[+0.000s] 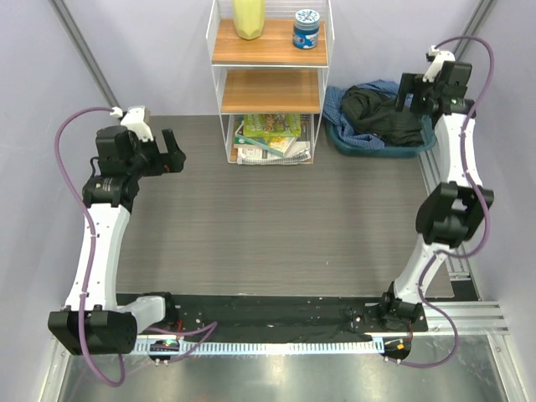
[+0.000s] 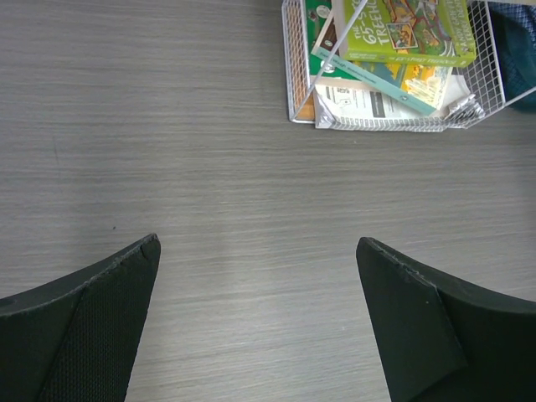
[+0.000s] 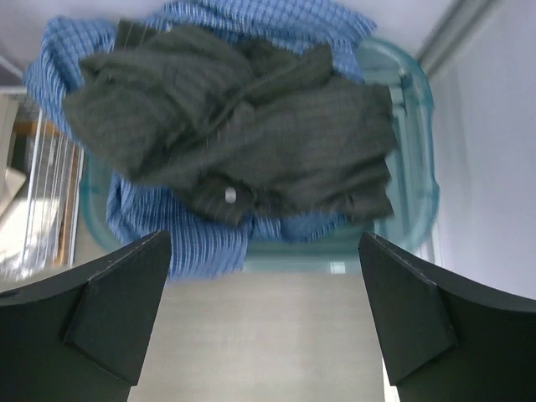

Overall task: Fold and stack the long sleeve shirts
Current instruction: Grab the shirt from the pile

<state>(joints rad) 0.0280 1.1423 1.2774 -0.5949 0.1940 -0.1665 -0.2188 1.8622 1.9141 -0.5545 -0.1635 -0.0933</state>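
Shirts (image 3: 234, 142) in teal bin (image 3: 420, 167) beside shelf (image 1: 268, 89)

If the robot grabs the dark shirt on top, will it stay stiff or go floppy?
Probably floppy: the dark shirt lies crumpled in soft folds. Its cloth looks thin, so it should lift easily. It may drag the blue shirt beneath it, since both are bunched together in the basket.

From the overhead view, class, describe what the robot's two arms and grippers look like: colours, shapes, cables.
The left arm and right arm have white links, black joints and black bases. A purple cable loops alongside each. The left gripper and right gripper each carry two broad, flat black fingers.
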